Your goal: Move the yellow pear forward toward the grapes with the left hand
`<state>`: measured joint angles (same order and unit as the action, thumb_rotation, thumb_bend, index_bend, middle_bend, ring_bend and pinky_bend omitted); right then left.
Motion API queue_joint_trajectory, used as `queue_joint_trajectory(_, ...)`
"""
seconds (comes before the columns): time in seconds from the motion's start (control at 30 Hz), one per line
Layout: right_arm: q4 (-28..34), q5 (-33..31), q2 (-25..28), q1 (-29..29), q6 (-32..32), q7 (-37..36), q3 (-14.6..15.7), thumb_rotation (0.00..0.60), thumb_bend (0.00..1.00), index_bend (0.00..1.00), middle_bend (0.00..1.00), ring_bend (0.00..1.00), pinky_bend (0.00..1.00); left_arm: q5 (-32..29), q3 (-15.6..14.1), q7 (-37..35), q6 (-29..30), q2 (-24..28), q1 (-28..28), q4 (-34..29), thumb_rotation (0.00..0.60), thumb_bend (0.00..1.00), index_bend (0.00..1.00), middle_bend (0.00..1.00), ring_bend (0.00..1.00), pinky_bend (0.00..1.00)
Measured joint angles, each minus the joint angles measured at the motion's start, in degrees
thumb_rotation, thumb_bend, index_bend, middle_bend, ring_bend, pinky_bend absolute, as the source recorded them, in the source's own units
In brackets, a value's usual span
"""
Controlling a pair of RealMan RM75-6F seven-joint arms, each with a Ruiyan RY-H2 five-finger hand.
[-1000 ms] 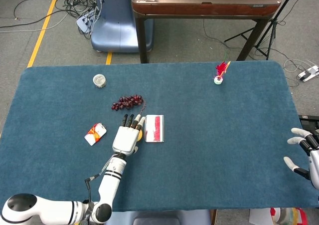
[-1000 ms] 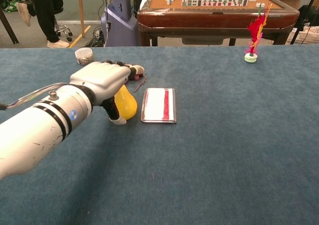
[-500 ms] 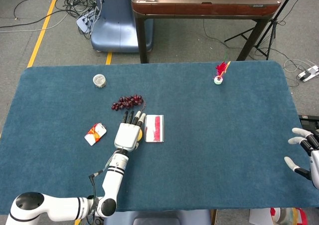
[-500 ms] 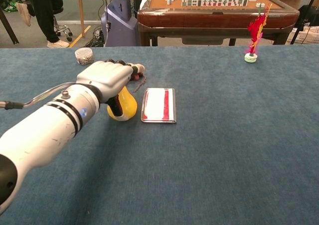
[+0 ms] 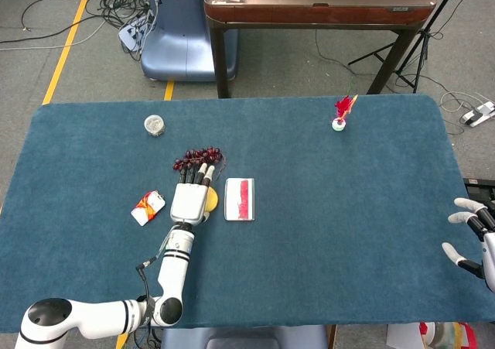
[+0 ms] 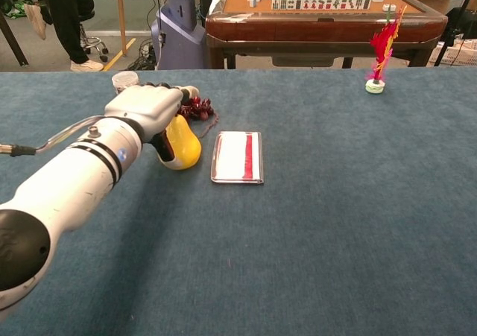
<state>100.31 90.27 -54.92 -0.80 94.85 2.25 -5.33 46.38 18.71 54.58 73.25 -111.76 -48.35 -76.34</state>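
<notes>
The left hand (image 5: 189, 200) covers most of the yellow pear (image 5: 209, 201) from above, and its fingers hide part of the grapes (image 6: 200, 109). The right hand (image 5: 473, 237) is cut off at the right edge.

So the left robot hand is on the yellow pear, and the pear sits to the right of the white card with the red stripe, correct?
Not quite. The left robot hand is on the yellow pear, but the pear sits to the left of the white card with the red stripe, between it and the hand. The chest view shows this plainly.

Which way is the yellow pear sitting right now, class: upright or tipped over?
Upright. In the chest view the yellow pear rests on its broad base, narrow end up, with the left hand around its top.
</notes>
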Motion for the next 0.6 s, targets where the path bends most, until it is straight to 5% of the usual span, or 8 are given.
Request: queue_joint_trajectory(0.6,-0.4,-0.69,-0.48,0.36,-1.06,0.58,0.03,0.6,0.1,0.46,0.31,0.22,0.33,6.03,-7.06,-1.76,7.15,9.45,7.64,-12.75,0.6,0.0,0.0,0.0,0.0,0.0)
